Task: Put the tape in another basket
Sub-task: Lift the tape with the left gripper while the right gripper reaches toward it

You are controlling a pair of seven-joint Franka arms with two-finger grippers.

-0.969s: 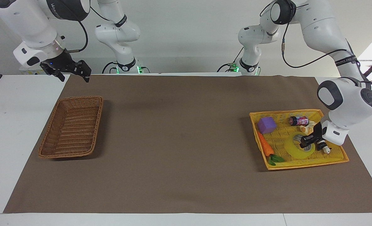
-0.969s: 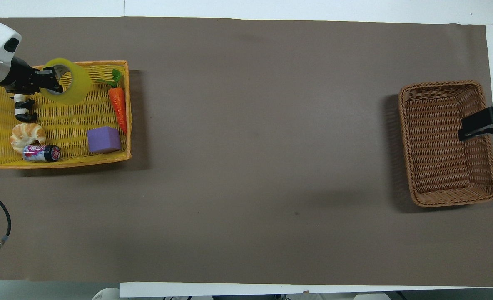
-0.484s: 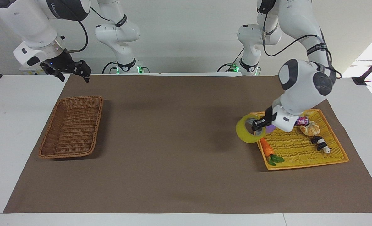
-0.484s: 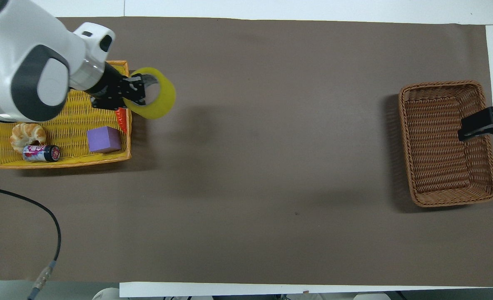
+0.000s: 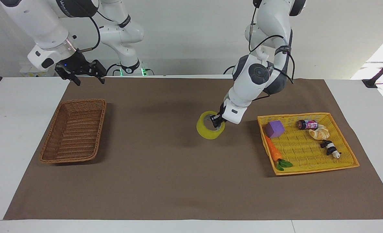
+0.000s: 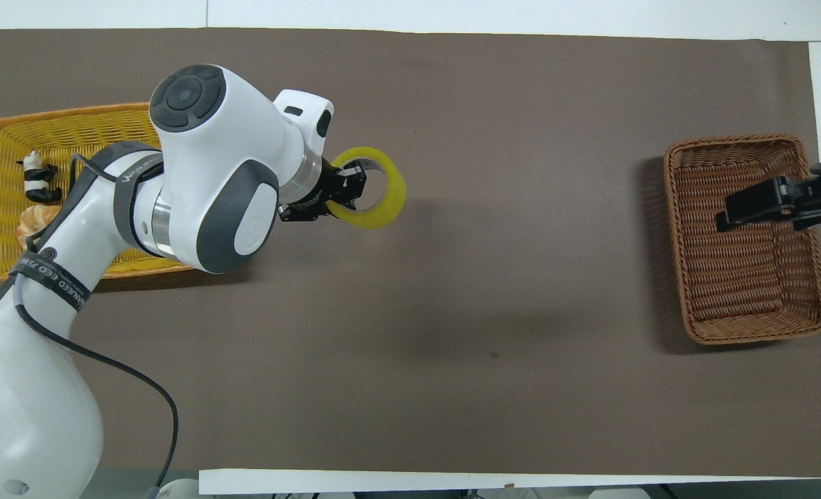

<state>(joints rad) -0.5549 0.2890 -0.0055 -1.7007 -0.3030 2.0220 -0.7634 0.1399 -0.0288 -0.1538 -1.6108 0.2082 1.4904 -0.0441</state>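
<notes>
My left gripper (image 5: 217, 121) is shut on the rim of the yellow tape roll (image 5: 208, 130) and holds it in the air over the brown mat, between the two baskets; it also shows in the overhead view (image 6: 344, 196) with the tape (image 6: 377, 206). The brown wicker basket (image 5: 72, 131) lies toward the right arm's end of the table and holds nothing; in the overhead view its rim (image 6: 686, 229) shows. My right gripper (image 5: 84, 75) hangs open in the air, and in the overhead view (image 6: 764, 208) it is over the wicker basket.
A bright yellow flat tray (image 5: 311, 166) toward the left arm's end holds a purple block (image 5: 274, 128), a carrot (image 5: 273, 151), a small can (image 5: 307, 124), a croissant (image 5: 320, 132) and a panda figure (image 5: 330, 148). A brown mat (image 5: 178, 181) covers the table.
My left arm has lifted the tape out of the yellow tray and carried it toward the middle of the mat. My right gripper has shifted slightly, over the wicker basket.
</notes>
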